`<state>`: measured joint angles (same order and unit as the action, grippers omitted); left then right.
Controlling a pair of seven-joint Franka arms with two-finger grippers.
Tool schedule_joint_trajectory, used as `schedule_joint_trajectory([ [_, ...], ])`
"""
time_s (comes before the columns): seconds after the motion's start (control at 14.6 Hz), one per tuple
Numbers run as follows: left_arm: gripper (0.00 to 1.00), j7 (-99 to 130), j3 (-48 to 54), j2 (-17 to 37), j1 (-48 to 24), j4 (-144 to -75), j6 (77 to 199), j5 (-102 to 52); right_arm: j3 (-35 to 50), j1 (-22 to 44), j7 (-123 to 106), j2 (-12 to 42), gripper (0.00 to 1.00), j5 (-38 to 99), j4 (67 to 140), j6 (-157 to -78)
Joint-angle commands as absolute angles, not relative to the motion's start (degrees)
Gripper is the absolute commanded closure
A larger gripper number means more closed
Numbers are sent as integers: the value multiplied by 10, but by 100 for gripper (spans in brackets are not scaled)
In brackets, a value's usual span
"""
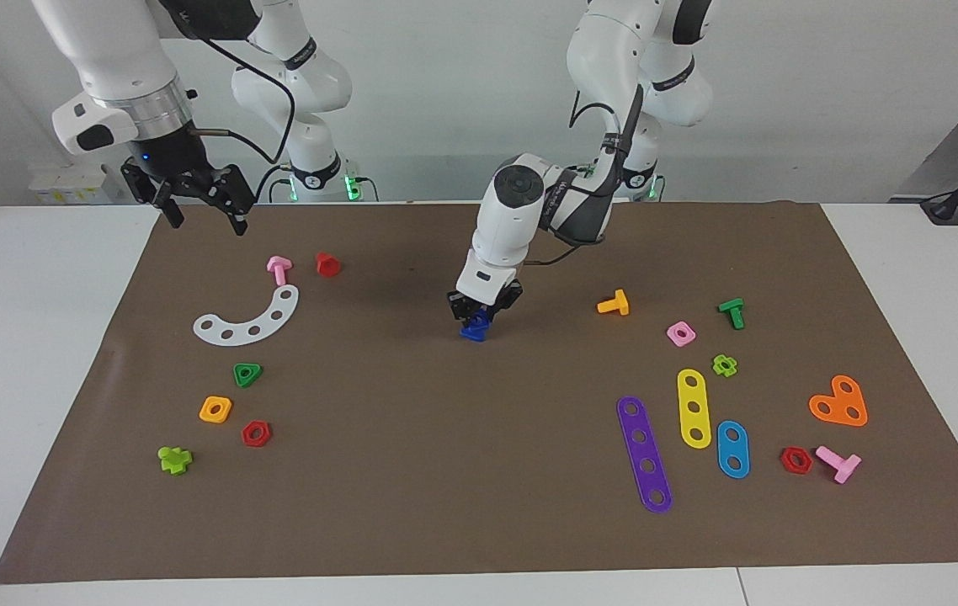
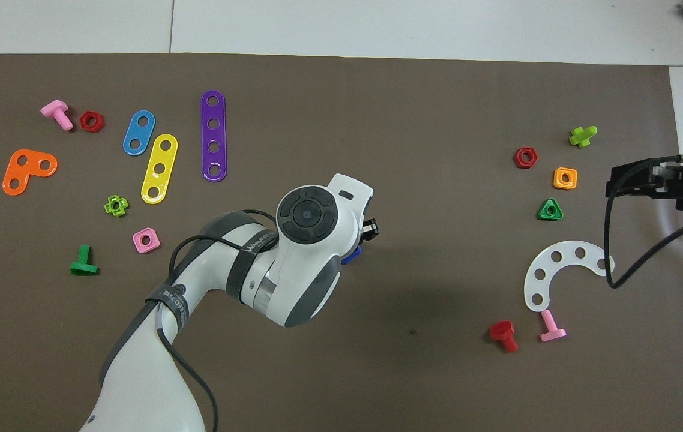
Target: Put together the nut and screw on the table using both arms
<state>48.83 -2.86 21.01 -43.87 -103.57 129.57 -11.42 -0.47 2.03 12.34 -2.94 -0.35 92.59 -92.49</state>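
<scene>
Two claws, and only one is busy. The left claw (image 1: pixel 483 313) is down at the middle of the brown mat (image 1: pixel 412 505), its fingers pinched around a small blue piece (image 1: pixel 475 330) that sits on or just off the mat; whether that piece is the screw alone or the nut already on it, I cannot make out, since the wrist hides nearly all of it from above, where only a blue sliver (image 2: pixel 350 257) peeks out. No separate blue nut shows anywhere on the worktop (image 1: pixel 41 353).

The right claw (image 1: pixel 201 198) hangs spread apart and empty over the mat, at the right arm's end, high up near the orange square nut and green triangle nut.

My worry is the grip: it looks to catch just the top of the piece, so a lift could twist or drop it. Any handover would also leave the second claw very little blue plastic to grasp.
</scene>
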Motion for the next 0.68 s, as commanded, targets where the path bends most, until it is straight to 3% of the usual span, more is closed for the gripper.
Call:
schedule_joint_trajectory([
  [0.0, 100, 492, -35, 221, -451, -1041, 1292, -127, 1, 11, 106, -30, 0, -3, 930, -919],
  [0.62, 100, 497, -35, 220, -458, -1043, 1270, -134, 1, 15, 108, -40, 0, -3, 948, -924],
])
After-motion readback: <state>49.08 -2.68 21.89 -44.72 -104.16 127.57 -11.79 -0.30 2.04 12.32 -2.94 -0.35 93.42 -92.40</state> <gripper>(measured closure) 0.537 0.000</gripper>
